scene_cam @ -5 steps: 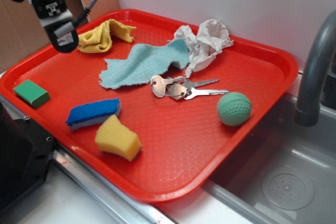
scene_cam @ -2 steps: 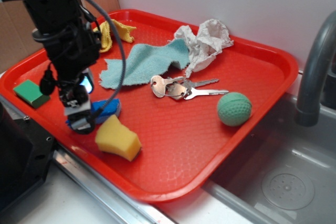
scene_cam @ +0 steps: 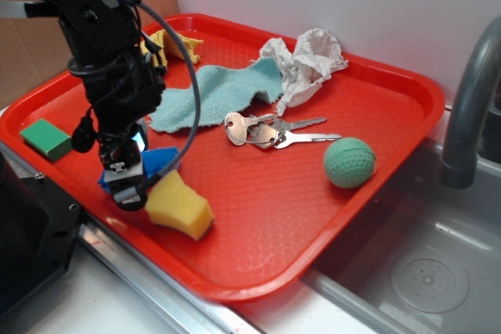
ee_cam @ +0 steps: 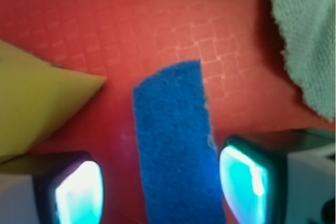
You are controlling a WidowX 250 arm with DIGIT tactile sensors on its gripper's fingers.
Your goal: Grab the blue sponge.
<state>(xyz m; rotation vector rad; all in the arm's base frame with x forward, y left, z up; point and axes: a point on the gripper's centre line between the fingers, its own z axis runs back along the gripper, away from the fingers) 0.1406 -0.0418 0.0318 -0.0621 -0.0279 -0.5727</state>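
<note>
The blue sponge (scene_cam: 162,159) lies near the front left of the red tray (scene_cam: 313,217), mostly hidden behind my arm in the exterior view. My gripper (scene_cam: 127,187) is down over it and open. In the wrist view the blue sponge (ee_cam: 174,145) runs lengthwise between the two fingers of the gripper (ee_cam: 165,192). The right finger (ee_cam: 244,182) stands close to the sponge's edge, and red tray shows between the sponge and the left finger (ee_cam: 79,195). Nothing is squeezed.
A yellow sponge (scene_cam: 178,207) lies just beside my gripper, its tip (ee_cam: 79,85) near the left finger. A green block (scene_cam: 47,138) sits at the tray's left. A teal cloth (scene_cam: 219,91), keys (scene_cam: 266,131), crumpled paper (scene_cam: 309,60), a yellow cloth (scene_cam: 178,41) and a green ball (scene_cam: 349,162) lie farther off. A faucet (scene_cam: 470,107) stands at right.
My arm has come almost straight down to the blue sponge, then settled lower with the fingers on either side of it. The sponge has stayed in place.
</note>
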